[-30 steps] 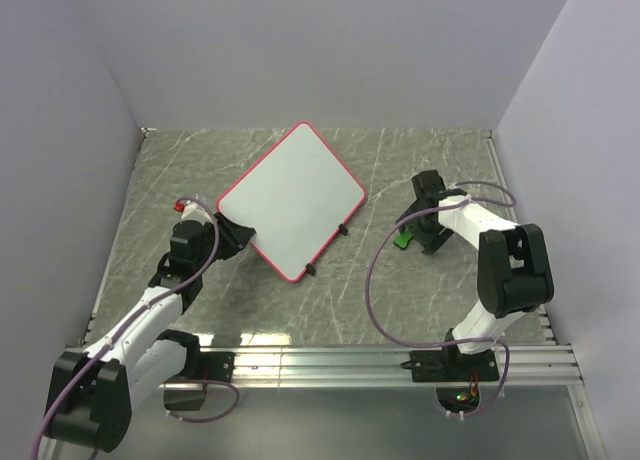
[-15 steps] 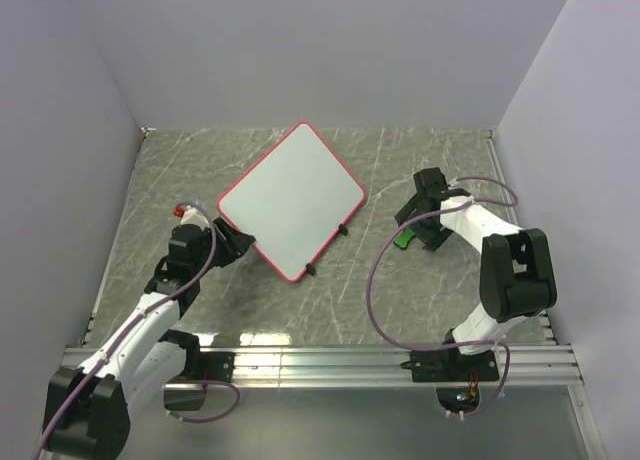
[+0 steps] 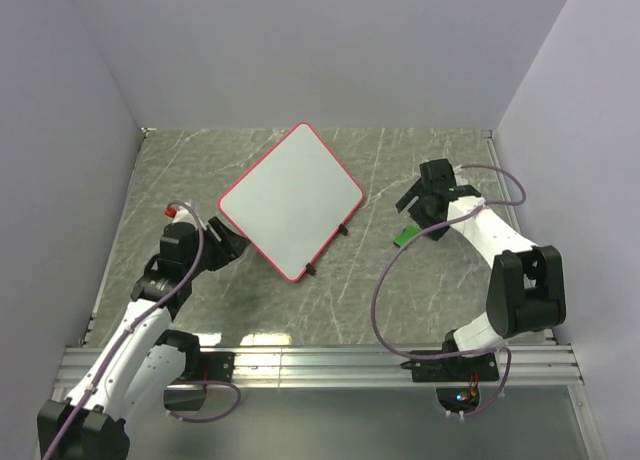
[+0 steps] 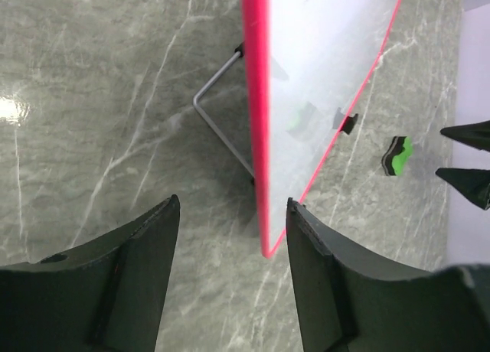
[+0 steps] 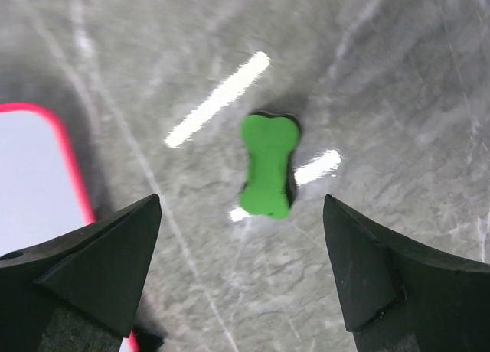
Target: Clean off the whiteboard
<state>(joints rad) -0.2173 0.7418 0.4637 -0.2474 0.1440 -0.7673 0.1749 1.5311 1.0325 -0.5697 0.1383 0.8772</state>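
Observation:
The whiteboard [image 3: 290, 200], white with a thin red-pink frame, stands tilted on the table; its surface shows no marks. Two small black feet sit at its near-right edge. My left gripper [image 3: 238, 245] is open and empty, just short of the board's near-left corner. The left wrist view sees the board [image 4: 321, 76] edge-on, its corner between my open fingers [image 4: 130, 275] and apart from them, with a wire stand behind it. A small green block [image 3: 403, 237] lies on the table right of the board. My right gripper [image 3: 415, 212] is open above it; the block [image 5: 268, 167] lies ahead of the open jaws.
The table is grey marble, walled in by pale panels at the left, back and right. A metal rail [image 3: 330, 360] runs along the near edge by the arm bases. The board's corner [image 5: 38, 168] shows at the left of the right wrist view.
My left gripper has drawn back down-left from the board's edge. My right gripper has pulled up, away from the green block, which now lies uncovered.

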